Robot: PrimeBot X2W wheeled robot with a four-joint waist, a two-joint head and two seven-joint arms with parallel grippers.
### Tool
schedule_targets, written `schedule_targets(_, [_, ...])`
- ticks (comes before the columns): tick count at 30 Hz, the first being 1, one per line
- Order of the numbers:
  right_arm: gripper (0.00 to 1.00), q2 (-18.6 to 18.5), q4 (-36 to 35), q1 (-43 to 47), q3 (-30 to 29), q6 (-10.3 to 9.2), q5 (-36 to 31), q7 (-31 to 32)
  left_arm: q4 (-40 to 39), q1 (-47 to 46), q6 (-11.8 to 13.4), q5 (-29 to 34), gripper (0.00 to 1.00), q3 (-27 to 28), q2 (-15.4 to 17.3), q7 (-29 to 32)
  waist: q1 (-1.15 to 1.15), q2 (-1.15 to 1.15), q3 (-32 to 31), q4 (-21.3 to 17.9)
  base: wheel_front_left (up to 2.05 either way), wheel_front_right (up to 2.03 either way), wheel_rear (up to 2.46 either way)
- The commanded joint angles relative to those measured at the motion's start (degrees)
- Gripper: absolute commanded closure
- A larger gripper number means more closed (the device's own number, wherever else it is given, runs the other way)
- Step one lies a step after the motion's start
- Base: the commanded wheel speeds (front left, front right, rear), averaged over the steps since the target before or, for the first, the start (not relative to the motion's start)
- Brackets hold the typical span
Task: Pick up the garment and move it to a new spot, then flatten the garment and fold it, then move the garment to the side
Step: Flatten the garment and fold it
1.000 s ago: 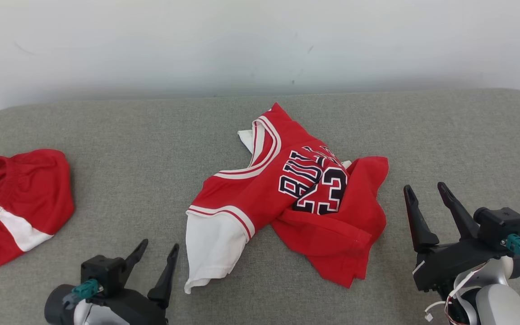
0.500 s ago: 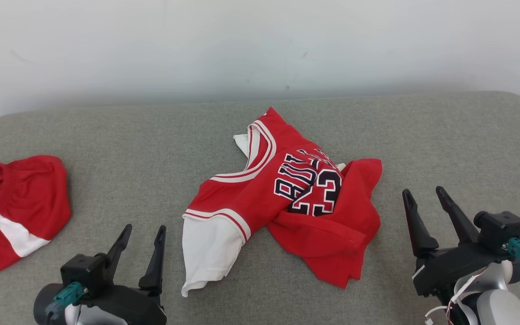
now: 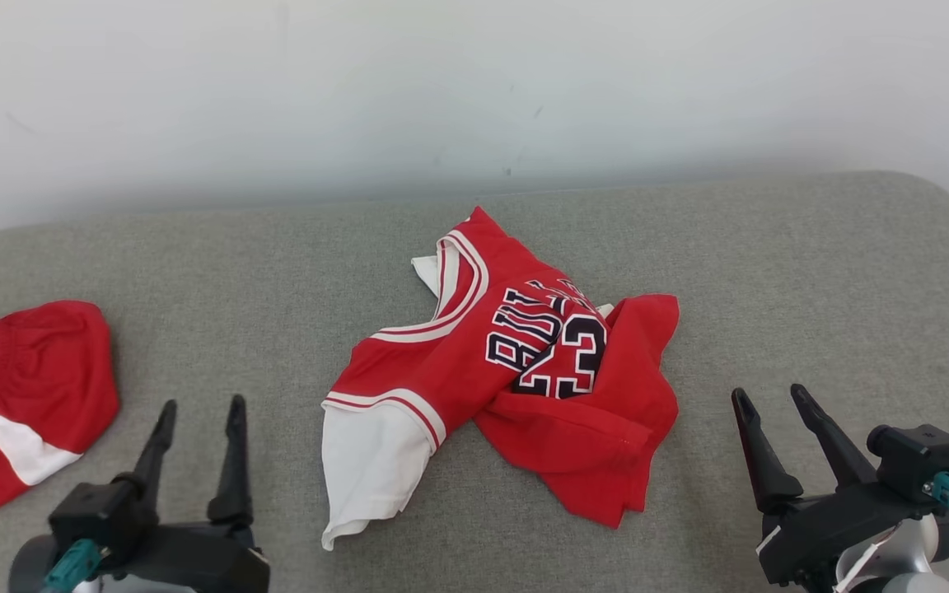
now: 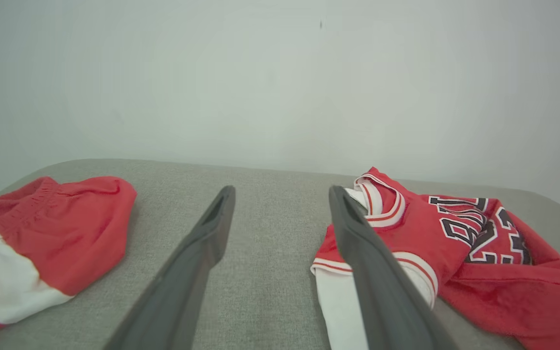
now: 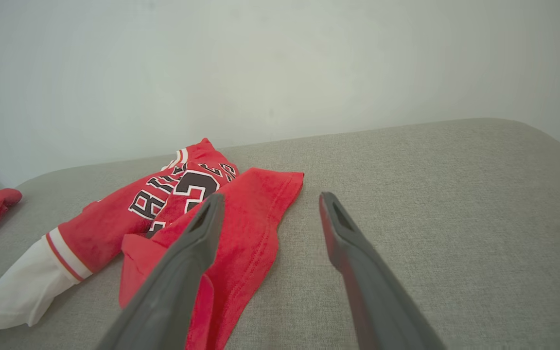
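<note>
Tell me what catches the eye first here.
A crumpled red jersey numbered 23 lies in the middle of the grey pad. Red-and-white shorts sit at its left edge. The left claw and right claw stand open either side of the jersey, touching nothing.

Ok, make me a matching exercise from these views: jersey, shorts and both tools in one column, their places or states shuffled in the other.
1. jersey
2. shorts
3. left tool
4. right tool

A. open, lower right of the head view
B. crumpled, middle of the grey surface
C. far left, cut by the picture's edge
D. open, lower left of the head view

Pairs: 1-B, 2-C, 3-D, 4-A
</note>
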Motion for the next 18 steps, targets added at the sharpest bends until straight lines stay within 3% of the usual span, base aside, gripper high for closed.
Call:
schedule_targets(1, [0.00,-0.25,-0.24,0.41,-0.41,-0.02,-0.09,0.08,-0.39,1.44,0.24,1.11,0.00,1.63,-0.03,-0.35,0.00,0.00,-0.39,-0.24,0.00,0.00,0.00])
schedule_targets(9, [0.00,-0.09,0.52,1.48,-1.43,-0.02,-0.98,-0.74,-2.36,7.85,0.65,3.85,0.00,9.75,-1.69,-0.35,0.00,0.00,-1.86,-0.86,0.00,0.00,0.00])
schedule_targets(18, [0.00,-0.02,0.40,1.40,-3.91,-0.02,-2.85,-1.36,-4.27,11.83,1.27,5.41,0.00,14.08,-2.99,-0.35,0.00,0.00,-2.89,-1.16,0.00,0.00,0.00])
